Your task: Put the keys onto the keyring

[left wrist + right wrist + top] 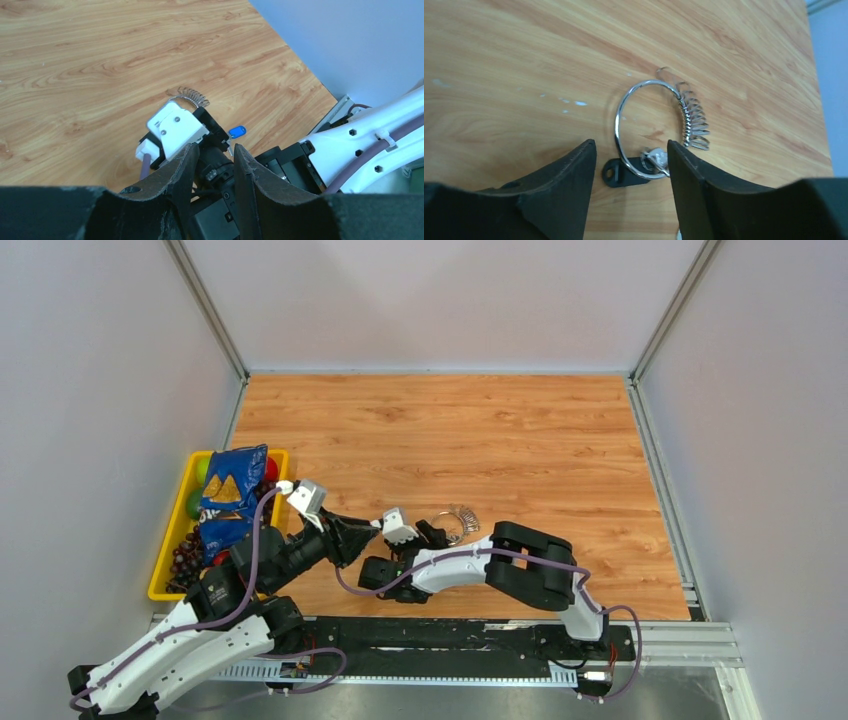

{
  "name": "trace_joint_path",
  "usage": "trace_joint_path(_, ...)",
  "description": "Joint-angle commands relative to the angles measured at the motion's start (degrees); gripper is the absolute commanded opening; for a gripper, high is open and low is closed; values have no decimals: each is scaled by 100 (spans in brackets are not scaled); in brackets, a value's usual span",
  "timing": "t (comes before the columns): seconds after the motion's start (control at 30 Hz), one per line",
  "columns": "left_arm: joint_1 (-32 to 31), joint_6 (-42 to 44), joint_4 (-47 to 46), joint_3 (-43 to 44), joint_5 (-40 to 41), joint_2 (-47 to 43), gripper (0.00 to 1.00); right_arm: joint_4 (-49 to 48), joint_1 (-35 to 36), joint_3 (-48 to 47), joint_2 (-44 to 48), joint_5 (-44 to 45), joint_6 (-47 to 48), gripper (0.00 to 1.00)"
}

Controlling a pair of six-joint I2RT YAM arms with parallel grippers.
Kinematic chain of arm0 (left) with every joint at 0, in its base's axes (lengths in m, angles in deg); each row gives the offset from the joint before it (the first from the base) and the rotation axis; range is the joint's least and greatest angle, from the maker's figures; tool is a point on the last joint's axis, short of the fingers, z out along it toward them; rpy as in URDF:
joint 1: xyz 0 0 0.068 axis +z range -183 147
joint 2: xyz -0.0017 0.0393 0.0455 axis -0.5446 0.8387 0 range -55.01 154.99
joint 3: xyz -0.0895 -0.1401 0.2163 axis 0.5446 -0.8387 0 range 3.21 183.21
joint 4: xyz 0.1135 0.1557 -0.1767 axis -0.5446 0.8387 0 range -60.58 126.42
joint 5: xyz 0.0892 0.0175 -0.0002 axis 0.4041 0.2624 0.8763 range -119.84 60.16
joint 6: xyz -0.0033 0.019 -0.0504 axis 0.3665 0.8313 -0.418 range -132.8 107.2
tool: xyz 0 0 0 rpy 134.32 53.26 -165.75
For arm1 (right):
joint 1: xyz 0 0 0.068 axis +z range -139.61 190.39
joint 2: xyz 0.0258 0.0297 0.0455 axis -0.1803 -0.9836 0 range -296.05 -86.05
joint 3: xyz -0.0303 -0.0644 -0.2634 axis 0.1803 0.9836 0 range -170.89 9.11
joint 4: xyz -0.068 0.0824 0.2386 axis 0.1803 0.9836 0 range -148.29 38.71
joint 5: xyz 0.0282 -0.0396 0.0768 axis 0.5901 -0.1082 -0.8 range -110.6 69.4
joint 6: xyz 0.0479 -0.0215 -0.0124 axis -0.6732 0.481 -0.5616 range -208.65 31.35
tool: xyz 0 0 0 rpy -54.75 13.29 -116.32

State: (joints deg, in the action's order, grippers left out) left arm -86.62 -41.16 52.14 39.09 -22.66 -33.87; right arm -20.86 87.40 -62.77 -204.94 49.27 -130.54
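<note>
The keyring [644, 127] lies flat on the worktop [524, 60] directly ahead of the right end effector [630, 150]. That end effector is released, and its two fingers are spread to either side of the ring's near arc, holding nothing. A row of small silver wire loops [694, 125] is already threaded along the ring's right side. The black-headed key [623, 173] lies at the near arc, just under the wire. Its long axis runs crosswise to the fingers, with the holed head to the left and the other end toward a silver piece at the right finger. Whether that piece is its blade or a separate key I cannot tell. The left end effector [215, 150] points at the right arm from behind; its fingers show a gap with nothing between them, so it looks released too. From the left wrist, the blue-headed key [237, 132] lies on the worktop just beside the right arm's tip. The right arm is plainly nearer both ring and black key, so the next grasp likely falls to it. It would probably have to turn its wrist to close across the key.
</note>
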Motion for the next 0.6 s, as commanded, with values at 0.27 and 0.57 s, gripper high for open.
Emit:
trace_joint_path(0.27, -18, 35, 182, 136, 128, -176, 43, -2025, 144, 393, 993, -2054, 1465, 68)
trace_joint_path(0.57, -24, 35, 37, 59, 162, -114, 44, -2111, -109, 1254, 2745, -3761, 1705, 74)
